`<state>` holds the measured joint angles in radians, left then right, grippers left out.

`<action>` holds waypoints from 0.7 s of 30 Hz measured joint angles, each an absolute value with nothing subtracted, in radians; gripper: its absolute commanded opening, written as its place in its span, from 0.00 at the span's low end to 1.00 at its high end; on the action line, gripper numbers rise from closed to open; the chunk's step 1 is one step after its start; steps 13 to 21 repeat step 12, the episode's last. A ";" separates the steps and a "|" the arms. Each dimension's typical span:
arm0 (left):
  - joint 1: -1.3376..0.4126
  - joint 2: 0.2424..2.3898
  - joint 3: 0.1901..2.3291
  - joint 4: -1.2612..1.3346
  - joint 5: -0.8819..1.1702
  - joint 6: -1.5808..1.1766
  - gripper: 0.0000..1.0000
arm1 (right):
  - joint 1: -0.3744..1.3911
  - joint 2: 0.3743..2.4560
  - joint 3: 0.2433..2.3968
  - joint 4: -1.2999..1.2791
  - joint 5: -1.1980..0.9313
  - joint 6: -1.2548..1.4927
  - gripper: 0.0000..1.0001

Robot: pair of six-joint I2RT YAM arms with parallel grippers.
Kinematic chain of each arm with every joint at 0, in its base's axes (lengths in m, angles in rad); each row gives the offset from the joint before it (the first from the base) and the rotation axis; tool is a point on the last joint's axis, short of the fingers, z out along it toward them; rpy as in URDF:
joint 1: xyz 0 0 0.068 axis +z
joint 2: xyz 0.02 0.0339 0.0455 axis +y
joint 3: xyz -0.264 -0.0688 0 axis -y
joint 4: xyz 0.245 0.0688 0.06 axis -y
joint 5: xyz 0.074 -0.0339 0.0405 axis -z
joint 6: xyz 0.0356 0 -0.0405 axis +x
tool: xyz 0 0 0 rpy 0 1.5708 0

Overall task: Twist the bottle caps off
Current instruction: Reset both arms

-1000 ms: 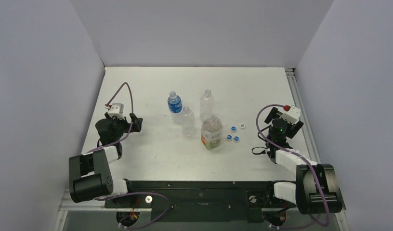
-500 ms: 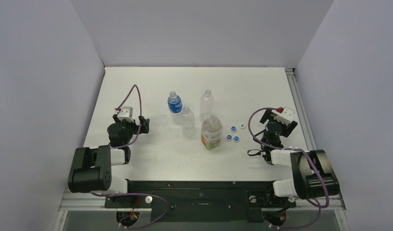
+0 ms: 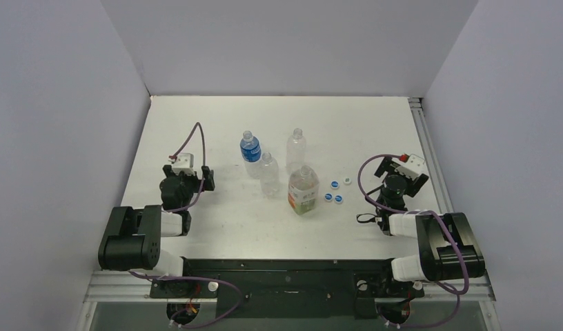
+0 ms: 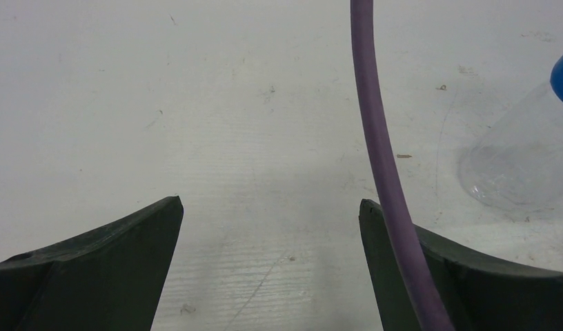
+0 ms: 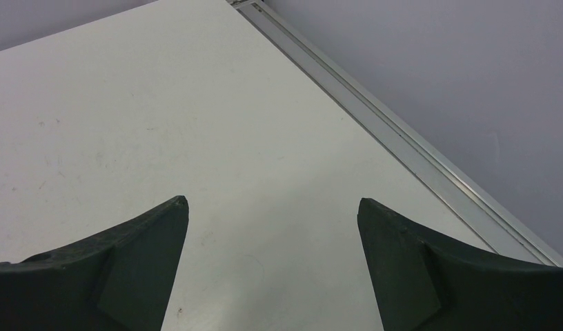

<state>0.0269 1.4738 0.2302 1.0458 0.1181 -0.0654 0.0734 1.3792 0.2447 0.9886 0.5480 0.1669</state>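
Bottles standing upright together, caps lying just right of them; left gripper, right gripper: fingers apart, holding nothing.

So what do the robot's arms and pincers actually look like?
Both the left arm and right arm are chunky black joints with white sections between. A purple cable loops along each. Each wrist carries a small white box; the right one has a red spot. The left gripper and right gripper each have two dark, wedge-shaped fingers.
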 measured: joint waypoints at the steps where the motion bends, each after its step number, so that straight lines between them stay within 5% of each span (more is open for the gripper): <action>1: 0.027 1.474 0.230 1.046 0.116 -0.065 0.96 | 0.073 1.379 0.245 0.994 0.549 0.167 0.88; 21: 0.022 1.474 0.230 1.050 0.100 -0.062 0.97 | 0.073 1.379 0.245 1.002 0.549 0.165 0.89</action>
